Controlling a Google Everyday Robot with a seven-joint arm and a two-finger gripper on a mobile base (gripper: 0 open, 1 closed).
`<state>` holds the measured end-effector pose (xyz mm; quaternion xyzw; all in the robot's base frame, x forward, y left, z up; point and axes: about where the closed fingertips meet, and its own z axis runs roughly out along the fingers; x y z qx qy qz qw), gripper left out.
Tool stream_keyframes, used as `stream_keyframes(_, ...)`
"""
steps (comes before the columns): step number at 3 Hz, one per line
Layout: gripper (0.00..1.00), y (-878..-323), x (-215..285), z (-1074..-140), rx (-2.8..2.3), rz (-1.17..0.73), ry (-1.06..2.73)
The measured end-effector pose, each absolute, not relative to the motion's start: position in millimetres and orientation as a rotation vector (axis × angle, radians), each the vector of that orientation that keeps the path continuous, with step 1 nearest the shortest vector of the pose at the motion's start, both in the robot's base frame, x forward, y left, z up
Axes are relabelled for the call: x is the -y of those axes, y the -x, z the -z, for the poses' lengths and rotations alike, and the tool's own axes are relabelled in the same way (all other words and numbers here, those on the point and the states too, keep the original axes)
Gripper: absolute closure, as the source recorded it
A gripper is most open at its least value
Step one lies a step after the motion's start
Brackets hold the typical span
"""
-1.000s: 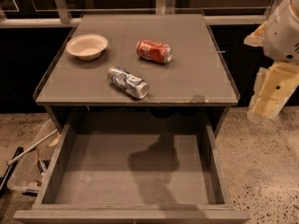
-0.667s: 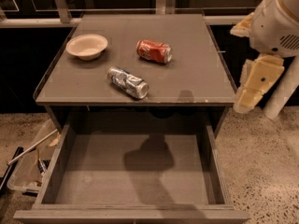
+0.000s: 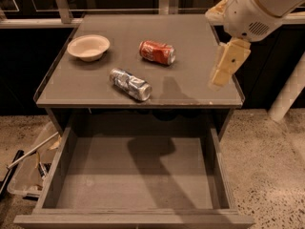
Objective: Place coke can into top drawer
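Note:
The coke can (image 3: 157,52), red with white lettering, lies on its side on the cabinet top (image 3: 190,37), right of centre. The top drawer (image 3: 95,180) is pulled fully out below and holds nothing. My gripper (image 3: 218,80) hangs from the white arm at the upper right. It is above the right edge of the cabinet top, to the right of the coke can and apart from it. It holds nothing that I can see.
A silver-and-blue can (image 3: 130,84) lies on its side near the front of the top. A cream bowl (image 3: 88,47) sits at the left. A clear bin (image 3: 28,173) with clutter is on the floor left of the drawer. A white post (image 3: 290,89) stands at the right.
The arm has swung left, from beside the cabinet's right side to above its right edge. The cans, bowl and drawer have not moved.

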<state>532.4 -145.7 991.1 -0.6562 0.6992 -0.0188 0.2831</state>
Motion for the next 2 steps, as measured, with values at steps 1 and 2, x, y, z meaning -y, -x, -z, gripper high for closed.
stream_keyframes(1, 0.00, -590.6, 141.0, -986.3, -1.827, -0.018, 1.705)
stream_keyframes(2, 0.00, -590.8, 140.9, -986.3, -1.827, -0.018, 1.704)
